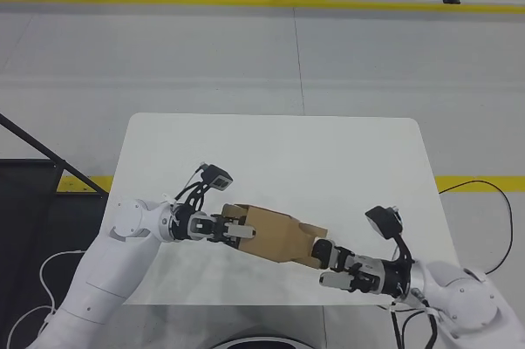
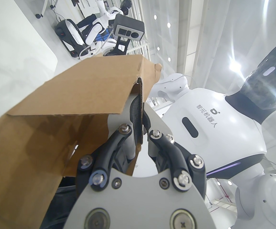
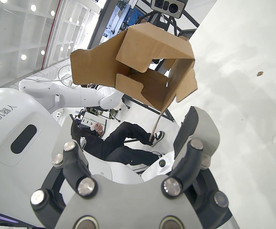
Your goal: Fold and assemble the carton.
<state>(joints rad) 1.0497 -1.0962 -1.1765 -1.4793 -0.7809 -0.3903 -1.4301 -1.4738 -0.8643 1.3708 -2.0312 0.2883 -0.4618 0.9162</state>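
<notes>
The brown corrugated cardboard carton [image 1: 276, 234] sits in the lower centre of the top view, over the near part of the white rounded tabletop [image 1: 332, 157], lying lengthwise between the two arms. It is partly erected: the right wrist view shows an open tube [image 3: 152, 72] with notched end flaps hanging loose. It appears to be raised off the tabletop rather than resting on it.

Left gripper [image 1: 243, 232]: at the carton's left end in the top view. In the left wrist view the jaws [image 2: 141, 120] are clamped on the edge of a single wall panel.

Right gripper [image 1: 325, 267]: at the carton's right end, lower right of centre. The jaws [image 3: 132, 117] stand wide apart and hold nothing. The thin edge of one loose flap hangs down into the gap between them, and contact cannot be confirmed.

Handling notes, by judgement:
- The carton is light and stiff across the panels but hinges freely at the scored creases.
- Pinch a flat panel or flap away from the crease. Gripping on a crease invites an unwanted fold.
- A hard pinch may crush the fluting or tear a notch.
- With only one panel clamped, the tube may skew or sag under a push.
</notes>
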